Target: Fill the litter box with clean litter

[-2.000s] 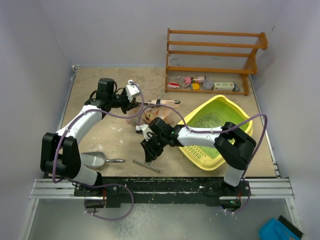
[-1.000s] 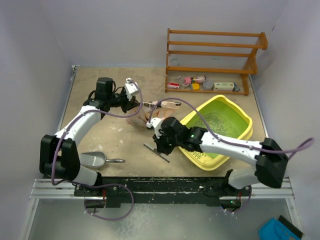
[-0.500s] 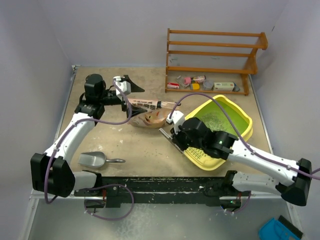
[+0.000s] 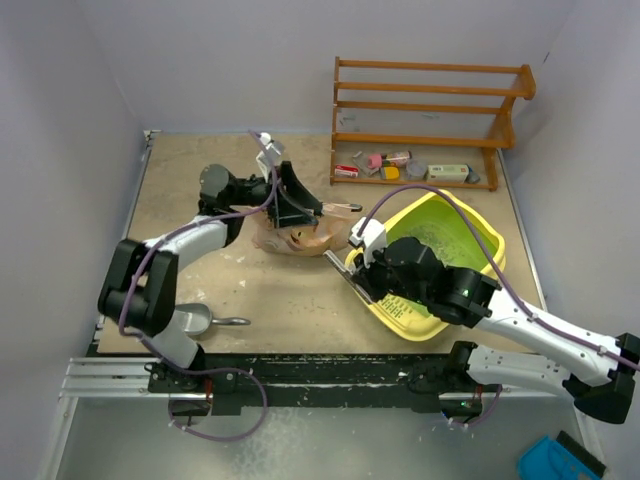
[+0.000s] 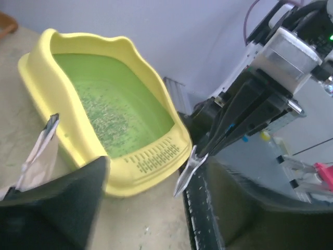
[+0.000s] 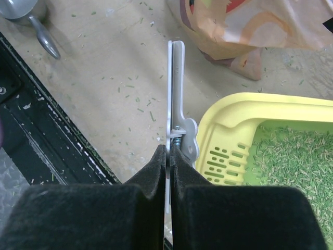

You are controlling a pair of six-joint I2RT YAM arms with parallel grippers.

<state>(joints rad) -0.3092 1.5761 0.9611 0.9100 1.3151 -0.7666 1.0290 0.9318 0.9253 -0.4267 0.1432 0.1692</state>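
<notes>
While tight on a bag clip, right gripper; left gripper wide, empty.

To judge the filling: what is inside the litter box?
The litter box holds a thin scatter of litter over its green floor. From above the right arm hides its near corner; the right wrist view shows litter there too.

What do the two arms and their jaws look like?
Both the left arm and the right arm have white links between bulky black joints. A thin purple cable loops along each. The jaws are black and taper to the tips.
</notes>
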